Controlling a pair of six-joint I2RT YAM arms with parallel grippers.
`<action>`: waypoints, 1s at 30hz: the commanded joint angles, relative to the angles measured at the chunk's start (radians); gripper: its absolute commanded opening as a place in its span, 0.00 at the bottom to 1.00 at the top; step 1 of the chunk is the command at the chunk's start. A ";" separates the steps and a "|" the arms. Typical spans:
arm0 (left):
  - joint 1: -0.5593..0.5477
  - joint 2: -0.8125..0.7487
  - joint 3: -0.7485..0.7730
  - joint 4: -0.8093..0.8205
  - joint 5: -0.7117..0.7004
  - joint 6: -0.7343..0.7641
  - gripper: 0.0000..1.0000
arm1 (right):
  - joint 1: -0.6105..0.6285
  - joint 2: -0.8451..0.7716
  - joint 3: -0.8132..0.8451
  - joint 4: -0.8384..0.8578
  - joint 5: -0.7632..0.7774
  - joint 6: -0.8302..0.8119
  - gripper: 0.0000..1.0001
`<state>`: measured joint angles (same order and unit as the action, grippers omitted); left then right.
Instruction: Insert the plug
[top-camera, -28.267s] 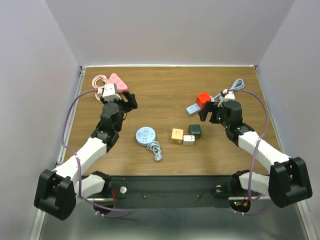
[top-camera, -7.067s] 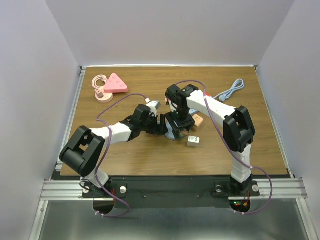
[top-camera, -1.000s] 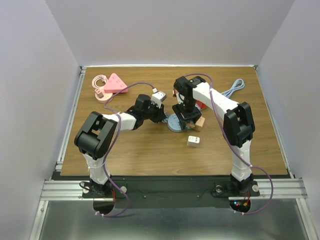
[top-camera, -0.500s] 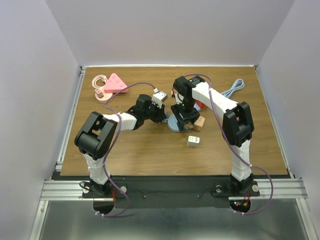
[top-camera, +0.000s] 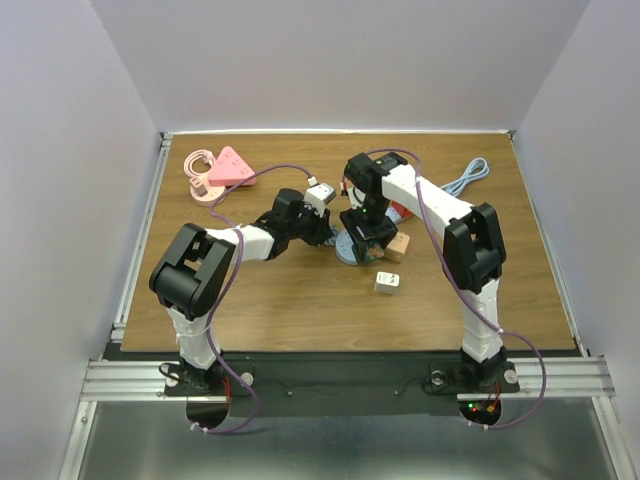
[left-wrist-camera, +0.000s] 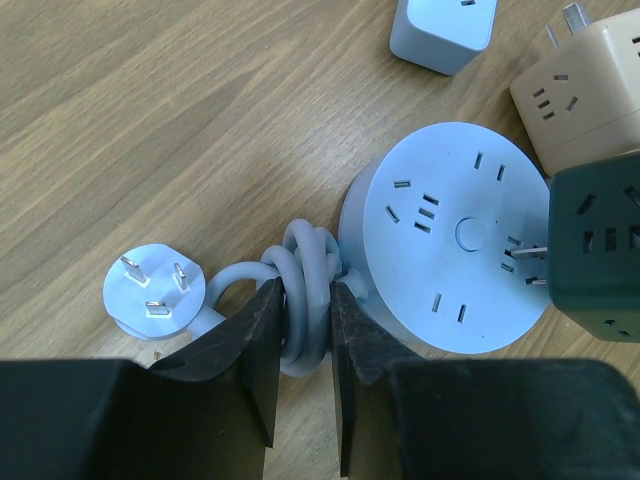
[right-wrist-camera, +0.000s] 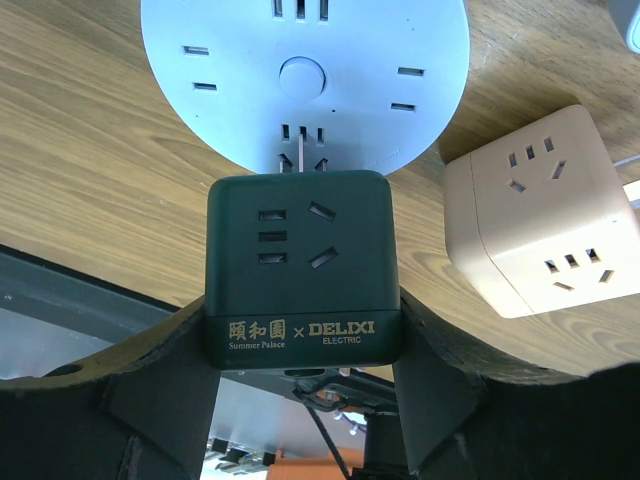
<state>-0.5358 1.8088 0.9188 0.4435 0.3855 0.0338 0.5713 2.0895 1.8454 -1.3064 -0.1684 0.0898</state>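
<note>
Three pale walls enclosed your wooden table; left gripper pinched the cord, right gripper clasped the green cube.

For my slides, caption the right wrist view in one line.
Right claw holds a dark green cube adapter, prongs at the round blue power strip; beige cube adapter alongside.

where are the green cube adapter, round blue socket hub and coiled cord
green cube adapter (right-wrist-camera: 300, 270), right wrist view, socket face
round blue socket hub (left-wrist-camera: 440, 255), left wrist view, top face
coiled cord (left-wrist-camera: 305, 270), left wrist view, bundled loops
</note>
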 joint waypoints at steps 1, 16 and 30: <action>-0.027 0.020 -0.012 -0.143 0.013 0.015 0.00 | 0.009 0.017 0.026 -0.016 -0.005 -0.001 0.22; -0.058 0.011 -0.026 -0.126 0.058 0.061 0.00 | 0.007 0.098 0.123 -0.011 0.004 -0.019 0.27; -0.078 0.024 -0.020 -0.117 0.076 0.074 0.00 | -0.021 0.216 0.284 0.002 -0.014 -0.045 0.29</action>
<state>-0.5575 1.8057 0.9188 0.4450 0.3702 0.1059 0.5556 2.2471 2.0705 -1.4414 -0.1715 0.0612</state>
